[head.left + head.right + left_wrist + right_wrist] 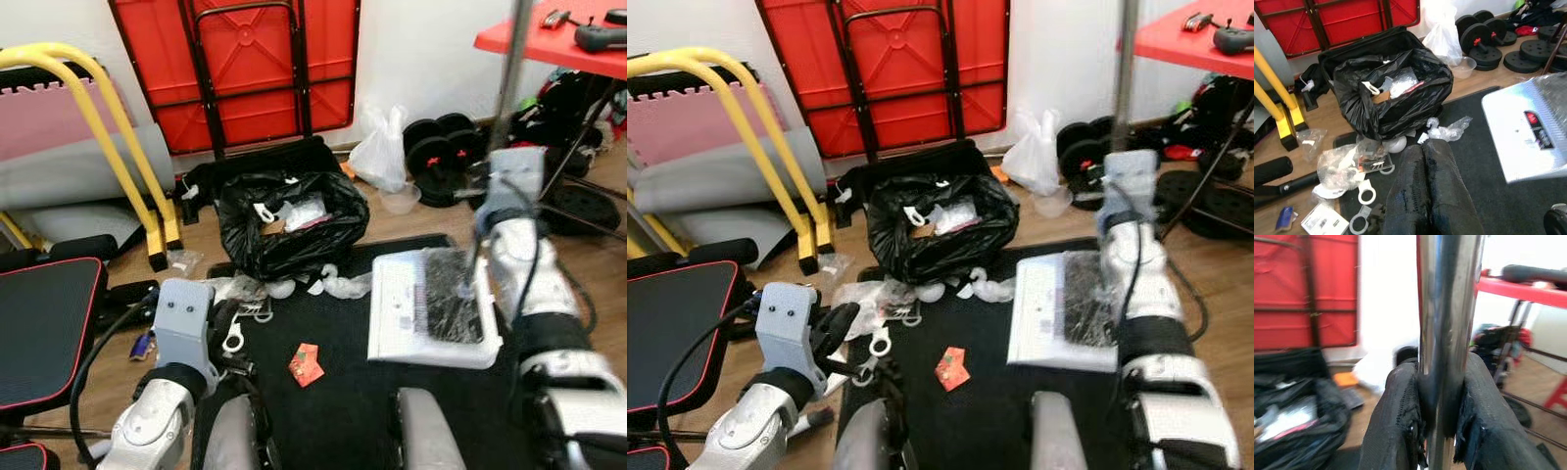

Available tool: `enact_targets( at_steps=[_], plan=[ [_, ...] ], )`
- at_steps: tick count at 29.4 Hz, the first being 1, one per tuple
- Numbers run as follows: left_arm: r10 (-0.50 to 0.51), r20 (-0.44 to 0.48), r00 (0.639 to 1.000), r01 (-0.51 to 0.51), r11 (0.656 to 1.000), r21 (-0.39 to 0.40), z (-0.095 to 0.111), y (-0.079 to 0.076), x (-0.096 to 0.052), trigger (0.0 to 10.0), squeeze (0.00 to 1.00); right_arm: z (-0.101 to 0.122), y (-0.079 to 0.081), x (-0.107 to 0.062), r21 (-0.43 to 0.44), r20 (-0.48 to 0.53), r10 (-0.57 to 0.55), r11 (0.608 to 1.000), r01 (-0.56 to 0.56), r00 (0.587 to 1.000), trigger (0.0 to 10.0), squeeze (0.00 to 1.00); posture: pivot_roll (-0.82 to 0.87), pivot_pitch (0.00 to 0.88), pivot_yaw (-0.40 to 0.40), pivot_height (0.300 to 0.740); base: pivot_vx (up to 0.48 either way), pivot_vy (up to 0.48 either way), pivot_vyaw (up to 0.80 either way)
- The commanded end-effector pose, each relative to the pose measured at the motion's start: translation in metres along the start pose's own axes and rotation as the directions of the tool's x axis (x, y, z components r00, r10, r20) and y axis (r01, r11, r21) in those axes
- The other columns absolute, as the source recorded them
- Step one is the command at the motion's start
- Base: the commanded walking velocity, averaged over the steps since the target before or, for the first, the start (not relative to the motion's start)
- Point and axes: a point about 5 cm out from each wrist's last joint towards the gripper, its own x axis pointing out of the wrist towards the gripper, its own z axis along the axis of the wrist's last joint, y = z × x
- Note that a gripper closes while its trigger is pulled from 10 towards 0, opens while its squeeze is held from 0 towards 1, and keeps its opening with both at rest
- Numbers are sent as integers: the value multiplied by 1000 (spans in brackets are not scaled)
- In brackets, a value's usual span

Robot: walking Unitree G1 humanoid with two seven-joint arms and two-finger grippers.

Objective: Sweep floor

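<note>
Dustpan (431, 311): white, lying flat on the black mat (343, 411); I see a dark crinkled patch in its tray, on the side away from the bin bag (291, 220).
Head views, landmark: I place everything from the bin bag, which sits open at the mat's far edge with white scraps (328, 284) at its foot.
Head views, litter: a red wrapper (306, 364) lies on the mat nearer me than the bag; white rings (880, 343) and clear plastic lie by the mat's left edge.
Head views, pole: a steel pole (509, 78) rises upright to the right of the bag, beside the dustpan; my right gripper (487, 186) is on it.
Head views, left gripper (838, 323): low, left of the wrapper, near the rings.
Key relation: I judge the wrapper lies between the left gripper and the dustpan, the pan's long side running away from me; the left arm is nearer the litter, the right arm holds the tool.
Left wrist: fingers (1422, 196) pressed together, holding nothing, pointing toward the bag; rings just beside the tips.
Right wrist: fingers (1396, 426) pinching the pole (1449, 333), one on each side, pole vertical.
Writing: a red mark on the dustpan (1533, 127) in the left wrist view, too blurred for me to read.
</note>
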Motion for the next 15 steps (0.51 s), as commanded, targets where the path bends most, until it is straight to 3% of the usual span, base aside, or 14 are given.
enact_targets(
  at_steps=[1,4,6,15],
  plan=[
    [-35,-29,999,35,999,8,-3,0,-3,10000,0,19,-8,6,7,102,-36,999,35,994,10000,0,-11,132,50,516,0,0,0],
    [-35,-31,999,36,999,9,-2,1,-4,10000,0,16,-12,7,-8,95,-48,999,49,994,10000,0,-5,141,52,511,0,0,0],
    [-35,-34,999,36,999,13,-1,2,-6,10000,0,0,-15,4,-44,58,-59,997,62,997,10000,0,12,162,62,501,0,0,0],
    [-40,-52,998,41,999,18,-1,4,-12,10000,0,-42,-9,-9,-75,-79,-59,996,53,995,10000,0,36,173,81,476,0,0,0]
  ],
)
